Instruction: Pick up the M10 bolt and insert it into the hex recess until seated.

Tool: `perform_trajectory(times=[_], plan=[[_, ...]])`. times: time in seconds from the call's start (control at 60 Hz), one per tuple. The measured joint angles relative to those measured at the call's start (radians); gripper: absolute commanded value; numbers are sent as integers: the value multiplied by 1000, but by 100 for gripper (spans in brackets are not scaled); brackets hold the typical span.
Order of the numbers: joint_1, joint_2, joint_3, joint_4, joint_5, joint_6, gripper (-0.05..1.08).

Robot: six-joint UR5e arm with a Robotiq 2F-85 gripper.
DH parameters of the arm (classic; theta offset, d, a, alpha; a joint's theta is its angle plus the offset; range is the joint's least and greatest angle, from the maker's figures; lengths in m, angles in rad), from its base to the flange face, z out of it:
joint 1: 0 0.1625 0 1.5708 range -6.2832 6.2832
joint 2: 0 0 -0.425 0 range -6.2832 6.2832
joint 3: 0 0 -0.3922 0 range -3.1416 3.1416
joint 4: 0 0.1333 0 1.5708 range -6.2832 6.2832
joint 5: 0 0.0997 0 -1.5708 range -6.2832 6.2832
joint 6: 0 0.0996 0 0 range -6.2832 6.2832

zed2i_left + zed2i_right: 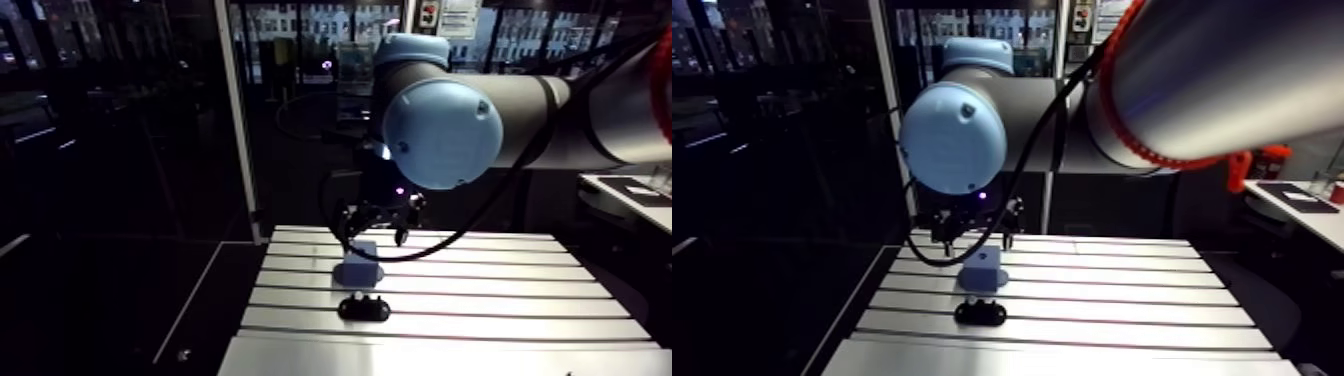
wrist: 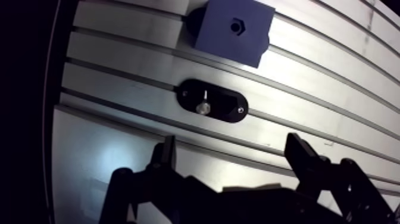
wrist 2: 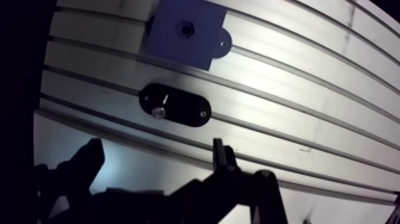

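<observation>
One arm view first: the gripper (image 1: 377, 222) hangs by the blue block (image 1: 358, 262), just beyond the black holder (image 1: 364, 308). Wrist view: bolt (image 2: 203, 108) upright in that holder, jaws apart and empty; best centre over it before descending.

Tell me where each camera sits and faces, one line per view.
Arm view: fixed off the robot, facing along the slotted aluminium table; shows light-blue joint cap and end effector.
Wrist view: on the wrist, looking down past the open end effector.
Both show the blue block with hex recess and the black oval holder with bolt.
</observation>
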Motion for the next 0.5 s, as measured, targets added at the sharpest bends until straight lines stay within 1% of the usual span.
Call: perform_trajectory(times=[0.067,0.233,0.317,0.383,0.5], plan=[[6,5,8,-8,-11,1,1],[27,29,22,-27,-53,9,1],[37,40,27,-44,-69,12,1],[48,51,31,-62,-81,14,1],[60,67,35,-82,-89,17,1]])
